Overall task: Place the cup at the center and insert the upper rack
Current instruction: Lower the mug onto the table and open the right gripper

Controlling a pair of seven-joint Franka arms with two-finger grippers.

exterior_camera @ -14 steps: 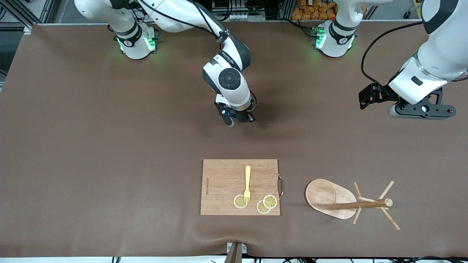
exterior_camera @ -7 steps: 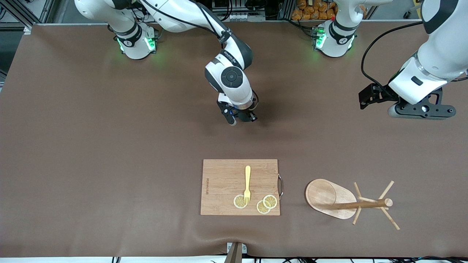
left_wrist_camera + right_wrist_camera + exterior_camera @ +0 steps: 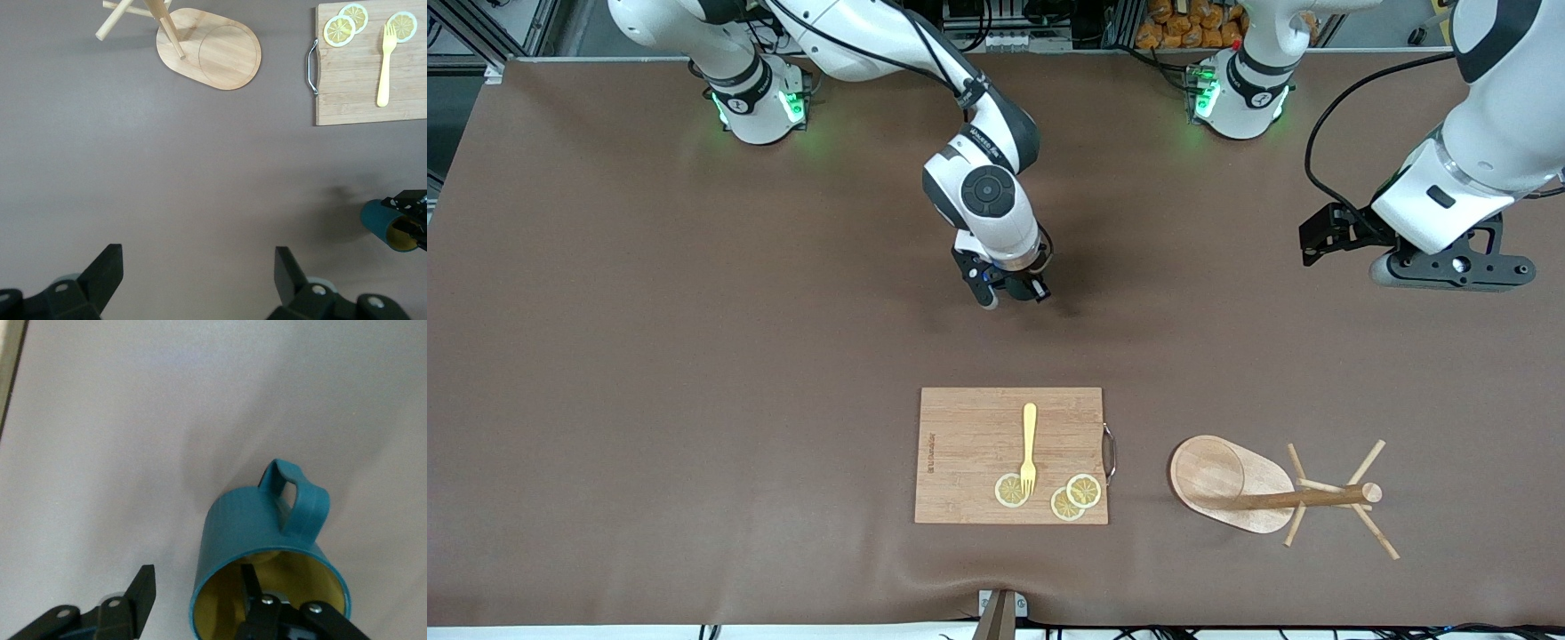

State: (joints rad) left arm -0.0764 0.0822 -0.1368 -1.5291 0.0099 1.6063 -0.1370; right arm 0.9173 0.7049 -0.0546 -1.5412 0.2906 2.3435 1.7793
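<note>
The teal cup (image 3: pixel 257 520) with a yellow inside is under my right gripper (image 3: pixel 197 579), over the middle of the table. The gripper is open. One finger (image 3: pixel 252 590) is inside the cup and the other (image 3: pixel 141 590) is outside, with a gap to the wall. In the front view the right gripper (image 3: pixel 1009 290) hides the cup. The cup also shows in the left wrist view (image 3: pixel 381 222). The wooden mug tree (image 3: pixel 1227 484) stands upright near the front edge, toward the left arm's end. My left gripper (image 3: pixel 198 267) is open, empty and waits above the table (image 3: pixel 1449 267).
A rectangular wooden cutting board (image 3: pixel 969 444) lies near the front edge beside the mug tree, carrying a yellow fork (image 3: pixel 1029 444) and lemon slices (image 3: pixel 1074 496). It has a metal handle (image 3: pixel 1109 453) on the side facing the mug tree.
My right gripper shifted slightly toward the left arm's end, then back a little. The left arm, mug tree and board have not moved.
</note>
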